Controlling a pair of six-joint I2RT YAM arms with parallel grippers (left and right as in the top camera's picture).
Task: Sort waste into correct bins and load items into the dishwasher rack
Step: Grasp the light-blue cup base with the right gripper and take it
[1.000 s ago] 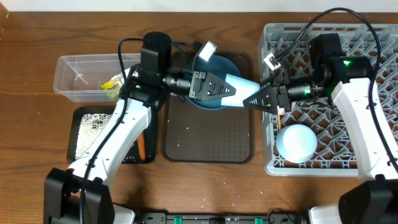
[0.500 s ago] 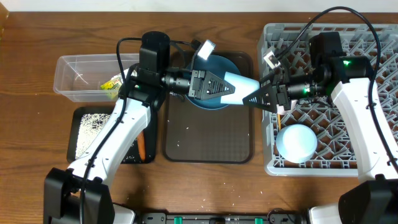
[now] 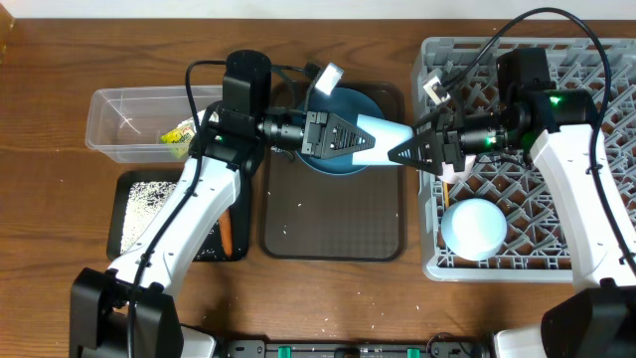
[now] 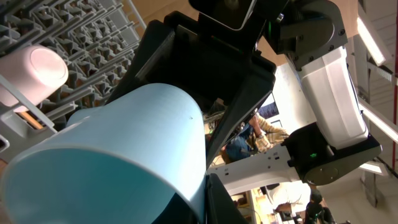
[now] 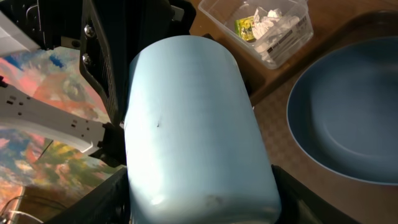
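Observation:
The light-blue cup hangs sideways in the air between my two arms, above the brown serving tray. My left gripper is shut on its rim, one finger inside the cup. My right gripper has a finger on each side of the cup's other end and is shut on it. The dark-blue plate lies on the serving tray under the cup and also shows in the right wrist view. The grey rack holds the upturned light-blue bowl and the pink cup.
The clear tub at the left holds the crumpled wrapper. The black tray in front of it holds rice grains and the carrot piece. The brown serving tray has a few rice grains on it.
My right gripper has barely moved at the cup's end. The left arm and the cup have barely moved.

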